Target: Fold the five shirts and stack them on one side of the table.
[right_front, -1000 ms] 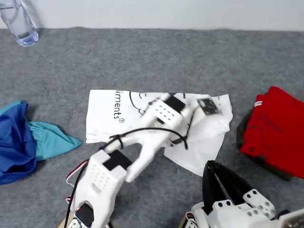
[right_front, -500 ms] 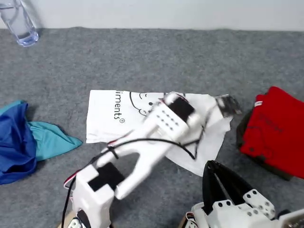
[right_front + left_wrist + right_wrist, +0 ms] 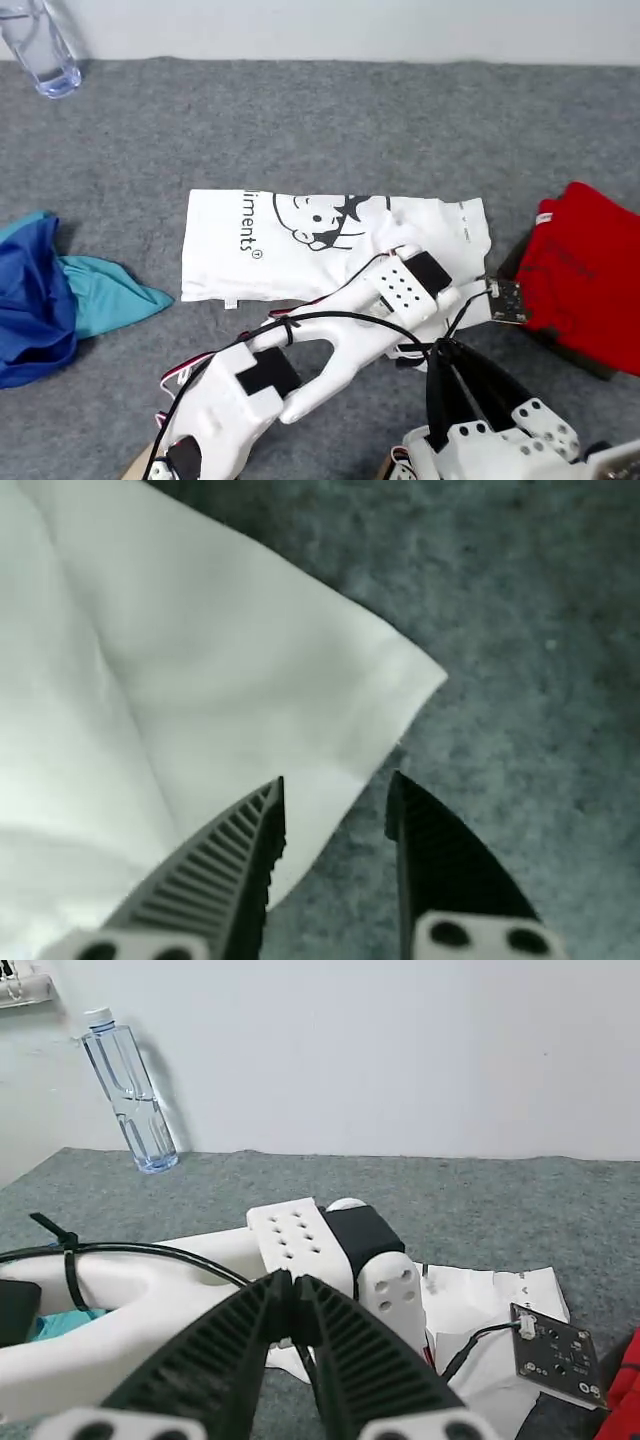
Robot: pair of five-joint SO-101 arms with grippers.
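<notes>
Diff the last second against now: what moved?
The left arm swung from over the middle of the white shirt toward its near right corner, uncovering the print. The left gripper is open above that corner, holding nothing. The right gripper, shut, the white shirt, red shirt, blue shirts and bottle stayed put.

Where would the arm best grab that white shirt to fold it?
Probably by the loose corner of the white shirt, coming in from the bare table side: it juts out flat, just ahead of the open left gripper.
</notes>
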